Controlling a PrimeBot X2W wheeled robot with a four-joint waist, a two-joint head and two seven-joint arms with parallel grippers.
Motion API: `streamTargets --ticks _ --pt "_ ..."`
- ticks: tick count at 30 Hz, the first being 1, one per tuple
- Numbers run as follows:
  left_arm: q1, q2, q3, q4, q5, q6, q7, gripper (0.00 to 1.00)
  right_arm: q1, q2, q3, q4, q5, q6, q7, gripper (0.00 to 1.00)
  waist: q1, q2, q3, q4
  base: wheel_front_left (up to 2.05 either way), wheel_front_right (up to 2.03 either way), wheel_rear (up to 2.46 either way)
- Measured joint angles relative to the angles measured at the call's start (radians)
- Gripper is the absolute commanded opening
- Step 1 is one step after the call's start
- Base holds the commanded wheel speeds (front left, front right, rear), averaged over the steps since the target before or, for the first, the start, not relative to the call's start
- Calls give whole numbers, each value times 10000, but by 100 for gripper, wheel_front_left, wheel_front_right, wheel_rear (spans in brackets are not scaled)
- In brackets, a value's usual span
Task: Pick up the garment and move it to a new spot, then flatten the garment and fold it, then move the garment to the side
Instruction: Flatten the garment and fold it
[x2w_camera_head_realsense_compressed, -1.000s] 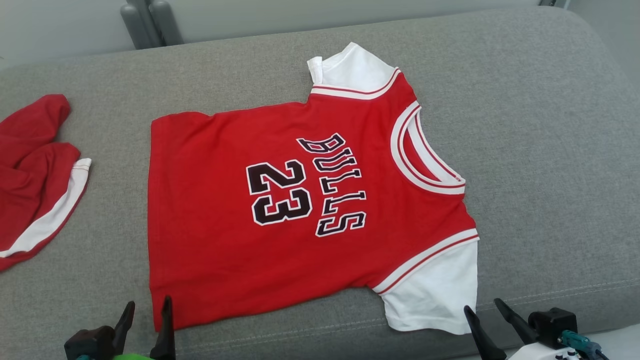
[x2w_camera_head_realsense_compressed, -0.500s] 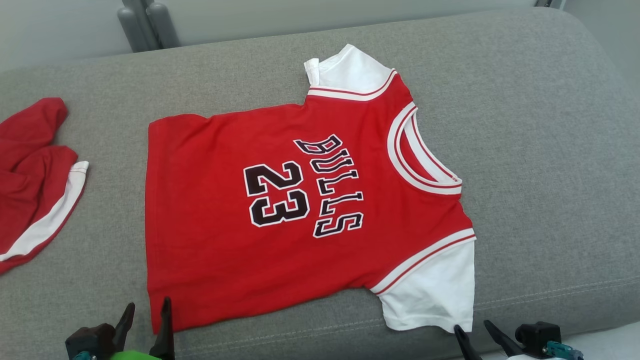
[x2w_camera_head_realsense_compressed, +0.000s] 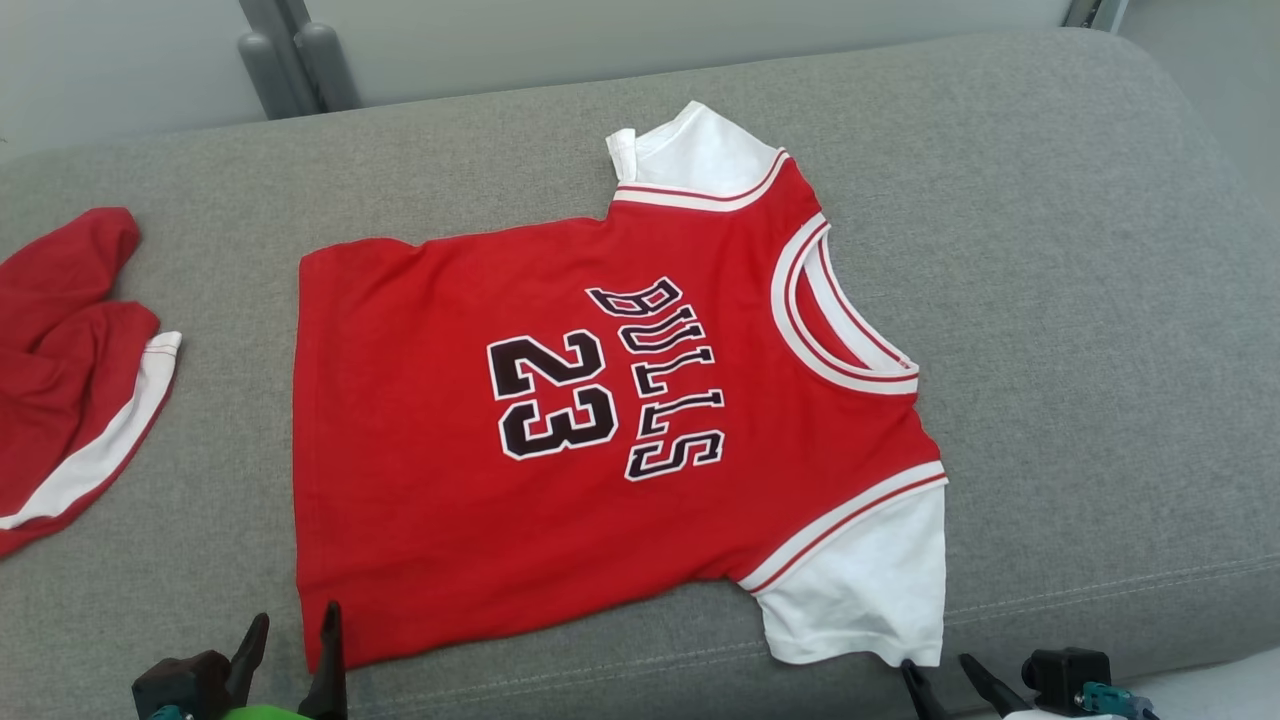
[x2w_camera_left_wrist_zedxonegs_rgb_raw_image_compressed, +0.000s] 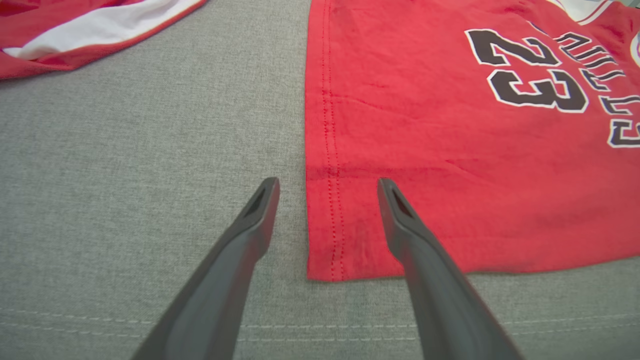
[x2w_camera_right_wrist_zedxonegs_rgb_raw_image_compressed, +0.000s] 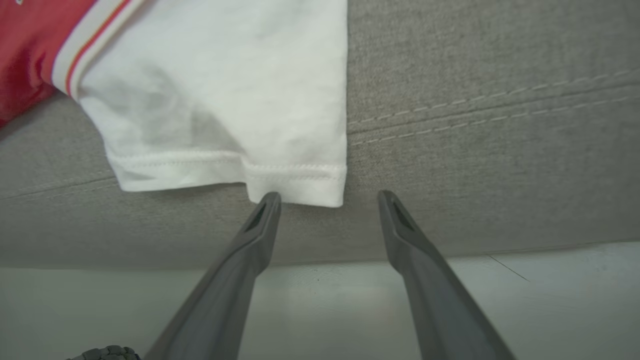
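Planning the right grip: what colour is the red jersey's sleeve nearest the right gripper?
The sleeve is plain white; clearest in the right wrist view.

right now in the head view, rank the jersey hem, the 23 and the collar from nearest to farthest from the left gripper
1. jersey hem: lower left, just by the left gripper.
2. 23: mid-jersey.
3. collar: far right end.

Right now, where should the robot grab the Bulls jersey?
Probably the near hem corner with the left gripper and the near white sleeve cuff with the right gripper, coming from the front of the couch: the jersey lies flat, those edges nearest the open grippers.
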Motion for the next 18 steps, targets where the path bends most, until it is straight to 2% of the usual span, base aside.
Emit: streamTargets --ticks 16,18 --pt "-166 -19 -10 84 0 -75 -75 100 -632 255 -161 742 178 176 0 100 0 0 49 -24 0 0 0" --pt "-201 -19 -10 100 0 -81 -75 100 -661 272 -180 848 196 228 0 91 0 0 61 -23 0 0 0"
